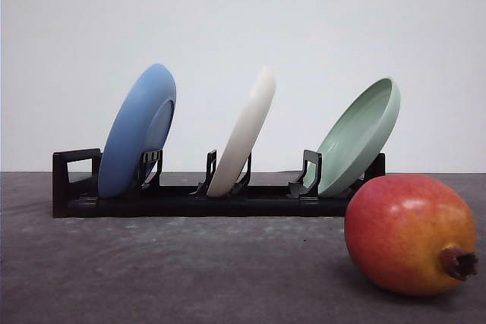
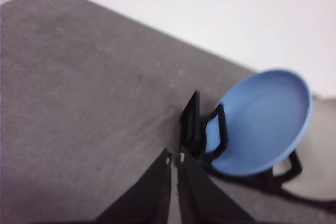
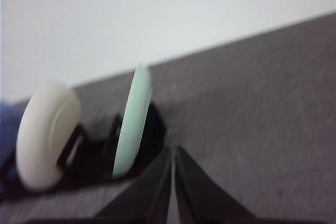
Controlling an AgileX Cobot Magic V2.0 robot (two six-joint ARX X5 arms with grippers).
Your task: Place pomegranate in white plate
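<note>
Pomegranate (image 1: 410,234): on the dark grey table (image 1: 167,271) at the near right of the front view, lying on its side, brown calyx pointing right, red skin shading to orange-yellow low down, touched by neither gripper. Just behind and left of it, a black dish rack (image 1: 190,199) running across the table, three plates standing on edge in its slots, all tilted to the right. Nearest the fruit, the pale green plate (image 1: 361,138), its lower edge in full view left of the fruit. In the middle slot, the white plate (image 1: 244,133), seen nearly edge-on, well apart from the fruit. At the left end, the blue plate (image 1: 138,133). In the left wrist view, the left gripper (image 2: 175,160) above bare table near the rack's end by the blue plate (image 2: 262,121), fingertips almost together with only a thin slit between, nothing held, nothing touched. In the right wrist view, the right gripper (image 3: 173,151) likewise drawn nearly closed on a narrow gap, empty, hanging over the table beside the pale green plate (image 3: 132,121) and the white plate (image 3: 47,135) in the rack (image 3: 94,156); picture blurred, so fine detail unclear.
</note>
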